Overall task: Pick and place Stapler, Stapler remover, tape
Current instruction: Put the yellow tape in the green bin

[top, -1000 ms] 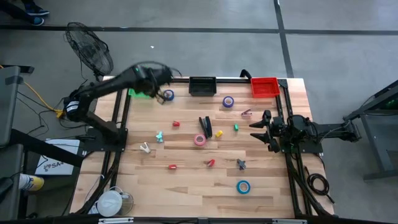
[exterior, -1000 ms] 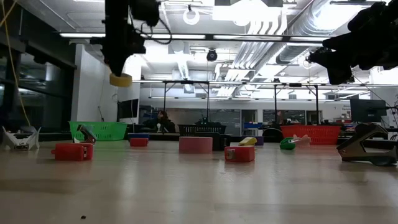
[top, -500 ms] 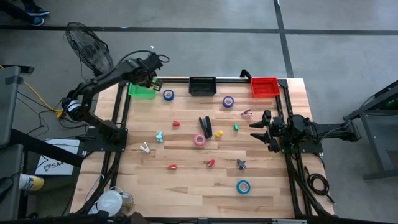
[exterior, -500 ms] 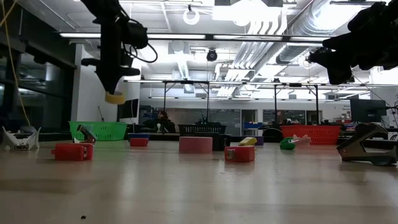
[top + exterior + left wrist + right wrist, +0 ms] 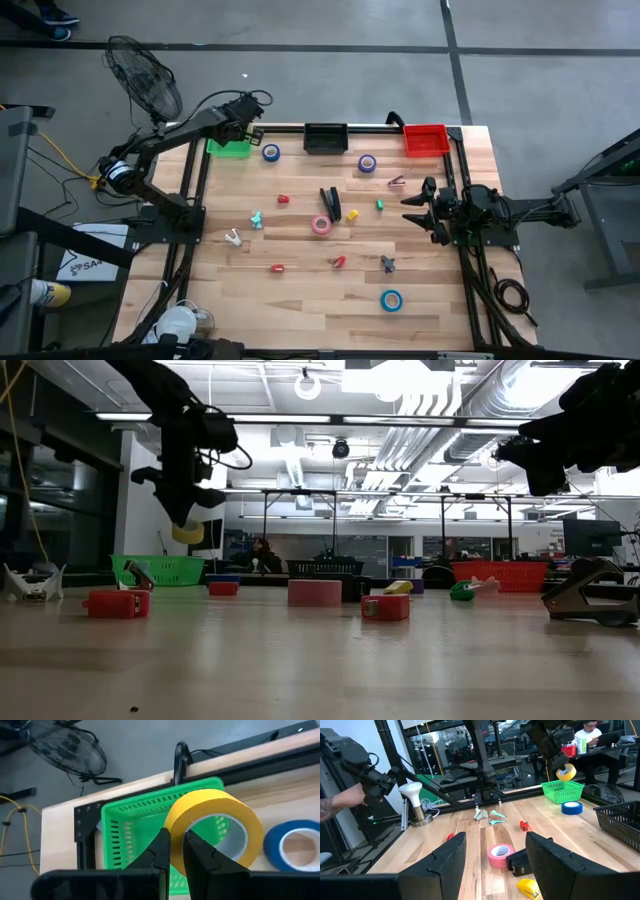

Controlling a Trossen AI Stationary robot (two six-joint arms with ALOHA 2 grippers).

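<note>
The left gripper (image 5: pixel 172 851) is hanging above the green basket (image 5: pixel 135 827) at the desk's (image 5: pixel 300 300) far left corner, its jaws pinching the wall of the yellow tape roll (image 5: pixel 212 827). The right gripper (image 5: pixel 412 208) is waiting at the desk's right edge, its jaws standing apart around nothing.

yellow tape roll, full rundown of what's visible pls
The yellow tape is a small ring-shaped roll with a smooth, glossy yellow outer band and an open centre. The left tool is shut on it, pinching its wall between the two dark fingers. It hangs in the air above the green basket at the table's far left corner, touching only the fingers. The low view shows it under the tool, clear of the basket.
</note>
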